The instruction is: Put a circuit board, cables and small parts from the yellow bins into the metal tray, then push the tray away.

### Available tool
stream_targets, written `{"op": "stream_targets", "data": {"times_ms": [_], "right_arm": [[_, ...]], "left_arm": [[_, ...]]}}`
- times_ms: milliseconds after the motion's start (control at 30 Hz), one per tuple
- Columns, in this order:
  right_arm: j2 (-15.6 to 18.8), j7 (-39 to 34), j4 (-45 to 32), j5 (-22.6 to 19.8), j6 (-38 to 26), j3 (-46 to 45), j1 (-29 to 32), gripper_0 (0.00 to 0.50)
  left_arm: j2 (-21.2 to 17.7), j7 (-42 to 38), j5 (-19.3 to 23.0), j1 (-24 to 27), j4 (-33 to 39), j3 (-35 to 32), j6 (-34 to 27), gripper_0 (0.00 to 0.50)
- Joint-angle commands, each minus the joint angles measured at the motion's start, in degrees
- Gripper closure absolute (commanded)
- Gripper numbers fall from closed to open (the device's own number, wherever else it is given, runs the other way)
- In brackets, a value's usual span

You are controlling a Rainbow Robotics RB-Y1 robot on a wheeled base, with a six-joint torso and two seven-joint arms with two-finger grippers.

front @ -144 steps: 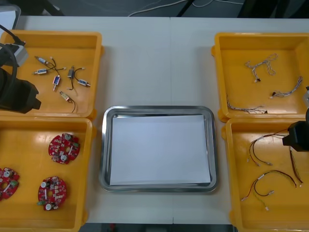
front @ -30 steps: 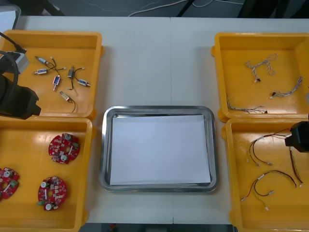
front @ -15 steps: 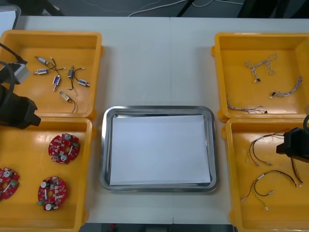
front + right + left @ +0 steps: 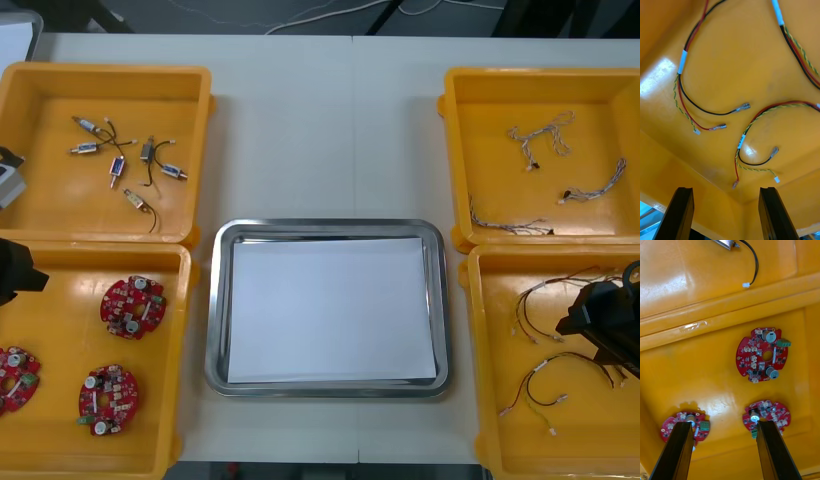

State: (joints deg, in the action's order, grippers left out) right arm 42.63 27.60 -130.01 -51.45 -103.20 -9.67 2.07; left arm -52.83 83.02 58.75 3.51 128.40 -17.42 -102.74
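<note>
- The left hand (image 4: 724, 423) is hanging released over the near left yellow bin (image 4: 60, 440), lining up, I judge, on a circuit board (image 4: 762, 354).
- The right hand (image 4: 726, 189) is hovering released above the red and yellow cables (image 4: 740, 142) in the near right yellow bin (image 4: 480, 400).
- The metal tray (image 4: 325, 227) is sitting unfilled on the counter (image 4: 320, 120) between the bins.
- The left fingers (image 4: 677, 450) are partly covering two boards, and the right arm is hiding some cable.

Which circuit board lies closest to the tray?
The board farthest from the robot, by its bin's far wall; the near one and the left-edge one lie farther from the tray.
</note>
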Motion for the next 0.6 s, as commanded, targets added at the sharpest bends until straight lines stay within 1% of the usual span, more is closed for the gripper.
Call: {"op": "stream_targets", "data": {"times_ms": [33,167,300,467,533,600], "right_arm": [[-1.3,-3.5,-1.7,0.5,-0.3,-0.7,2.0,0.0],[-1.3,-4.4,-1.7,1.6,0.5,0.9,2.7,0.0],[-1.9,-4.2,-1.6,3.0,2.8,1.6,4.2,0.0],[-3.1,-4.0,-1.7,4.4,3.0,2.3,4.9,0.0],[-3.2,-4.0,-1.7,6.3,3.0,3.8,4.9,0.0],[-3.1,-4.3,-1.7,9.4,3.9,6.3,4.9,0.0]], "left_arm": [[-2.6,3.2,0.5,-5.7,2.9,-3.2,3.7,0.0],[-2.4,6.4,1.2,-9.1,3.7,-4.4,5.8,0.0],[-0.3,11.2,1.9,-12.2,4.1,-6.4,7.0,0.0],[2.6,17.8,2.0,-14.3,4.1,-8.0,7.0,0.0],[3.6,20.2,1.8,-14.9,4.2,-8.2,7.1,0.0],[4.4,23.2,1.8,-15.8,4.2,-8.6,7.4,0.0]]}}
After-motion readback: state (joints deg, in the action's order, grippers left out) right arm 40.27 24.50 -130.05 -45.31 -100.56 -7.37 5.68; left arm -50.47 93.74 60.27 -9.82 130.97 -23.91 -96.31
